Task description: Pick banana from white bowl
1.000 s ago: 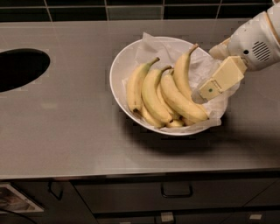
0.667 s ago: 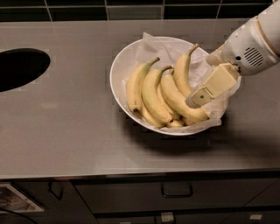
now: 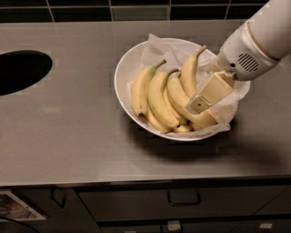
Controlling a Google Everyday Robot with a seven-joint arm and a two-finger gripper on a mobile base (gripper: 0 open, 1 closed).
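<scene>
The white bowl [image 3: 122,73] stands on the grey counter, right of centre, lined with crumpled white paper [image 3: 166,49]. A bunch of several yellow bananas [image 3: 159,98] lies in it, stems pointing up and back. My gripper [image 3: 198,105] reaches in from the upper right on a white arm [image 3: 254,45]. Its cream-coloured tip is low over the rightmost bananas [image 3: 182,100], at or very near their surface. No banana is lifted.
A dark oval opening [image 3: 20,70] is cut into the counter [image 3: 68,136] at the far left. Dark wall tiles [image 3: 136,11] run along the back. Below the counter's front edge are drawers with a handle [image 3: 184,199].
My gripper has moved left and down, from the bowl's right rim to low over the rightmost bananas. The bananas and the bowl have not shifted.
</scene>
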